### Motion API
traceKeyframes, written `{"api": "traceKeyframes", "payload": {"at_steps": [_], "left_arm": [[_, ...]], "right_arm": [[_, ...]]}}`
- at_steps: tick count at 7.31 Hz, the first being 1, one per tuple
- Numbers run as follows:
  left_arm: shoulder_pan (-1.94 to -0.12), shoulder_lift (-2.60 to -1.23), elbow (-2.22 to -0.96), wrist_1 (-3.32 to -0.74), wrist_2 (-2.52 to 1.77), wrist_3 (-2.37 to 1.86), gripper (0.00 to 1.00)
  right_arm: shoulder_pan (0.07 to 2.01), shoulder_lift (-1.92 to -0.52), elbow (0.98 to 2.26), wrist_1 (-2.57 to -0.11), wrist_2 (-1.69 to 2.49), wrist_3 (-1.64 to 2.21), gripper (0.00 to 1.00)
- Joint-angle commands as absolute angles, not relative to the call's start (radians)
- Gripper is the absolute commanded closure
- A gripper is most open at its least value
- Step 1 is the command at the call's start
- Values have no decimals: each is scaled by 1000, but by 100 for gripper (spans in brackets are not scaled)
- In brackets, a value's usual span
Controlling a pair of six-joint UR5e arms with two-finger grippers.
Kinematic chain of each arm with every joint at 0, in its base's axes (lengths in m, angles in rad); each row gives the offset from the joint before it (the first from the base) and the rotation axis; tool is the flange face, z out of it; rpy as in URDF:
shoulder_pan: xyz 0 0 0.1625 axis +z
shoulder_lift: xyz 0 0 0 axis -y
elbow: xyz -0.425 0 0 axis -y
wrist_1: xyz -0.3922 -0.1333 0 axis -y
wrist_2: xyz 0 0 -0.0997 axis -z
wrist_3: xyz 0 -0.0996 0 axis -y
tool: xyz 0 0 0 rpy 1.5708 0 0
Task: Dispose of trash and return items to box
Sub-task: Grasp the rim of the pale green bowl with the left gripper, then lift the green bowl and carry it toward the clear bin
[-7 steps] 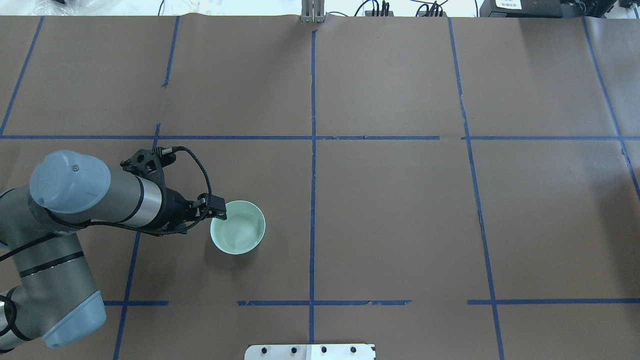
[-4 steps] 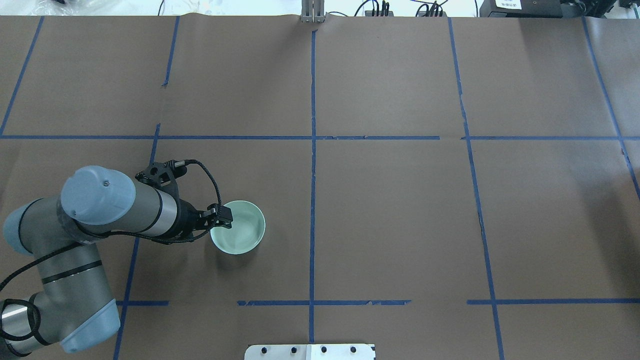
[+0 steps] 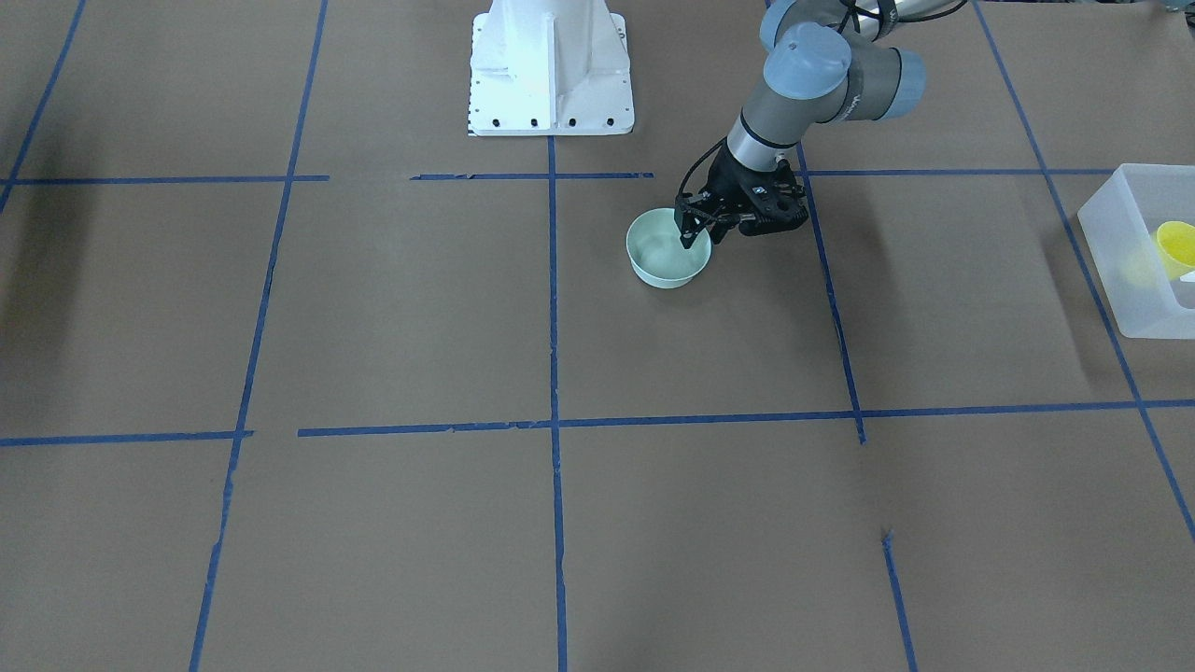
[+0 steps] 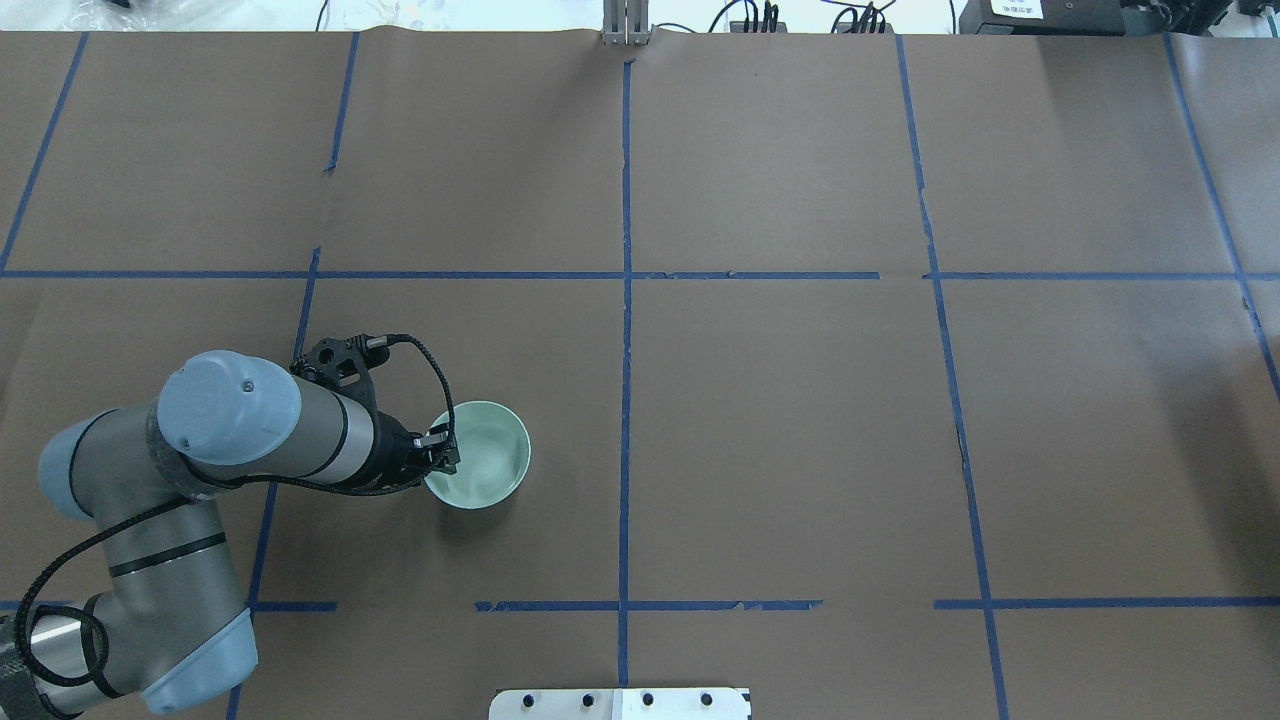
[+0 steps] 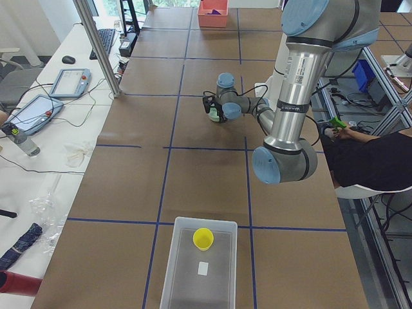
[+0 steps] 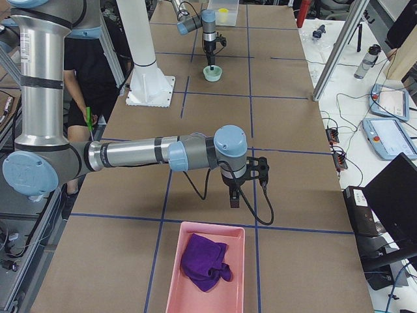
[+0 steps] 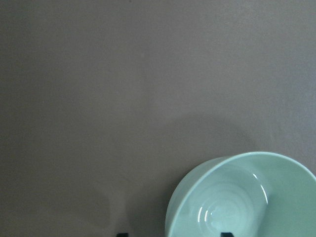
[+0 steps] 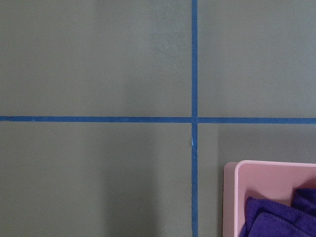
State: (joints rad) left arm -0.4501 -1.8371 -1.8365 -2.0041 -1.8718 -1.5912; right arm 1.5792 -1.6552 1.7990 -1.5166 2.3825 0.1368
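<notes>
The pale mint-green bowl stands upright on the brown table, left of centre; it also shows in the front view and in the left wrist view. My left gripper is open and points down at the bowl's left rim. Its fingertips straddle the wall, one inside the bowl and one outside. The yellow cup sits inside the frosted-white box at the table's left end. My right gripper hangs over the table near a pink tray; I cannot tell whether it is open or shut.
A pink tray holding a purple cloth stands at the table's right end, and its corner shows in the right wrist view. The white robot base stands at the table's near edge. A seated person is behind the robot.
My left arm has swung its elbow rightward and the gripper has come down onto the bowl's left rim. The bowl has not moved.
</notes>
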Motion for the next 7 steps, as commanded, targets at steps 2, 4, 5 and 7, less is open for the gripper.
{"api": "traceKeyframes", "payload": {"at_steps": [2,4,5,7], "left_arm": [[-468,-1835,-1874,-1996,-1881,-1591,100],[-529,-1841,-2056,-1770,-1949,-1583,100],[-599,-1848,-2098,-1725,-1979,-1577,100],[-783,-1848,-2098,-1685,-2064,-1378,100]], "right_arm": [[1578,-1655,1796,-1517,2431,143,0],[1566,-1655,1793,-1516,2427,147,0],[1540,-1655,1793,-1520,2424,146,0],[1529,-1657,1719,-1514,2418,130,0]]}}
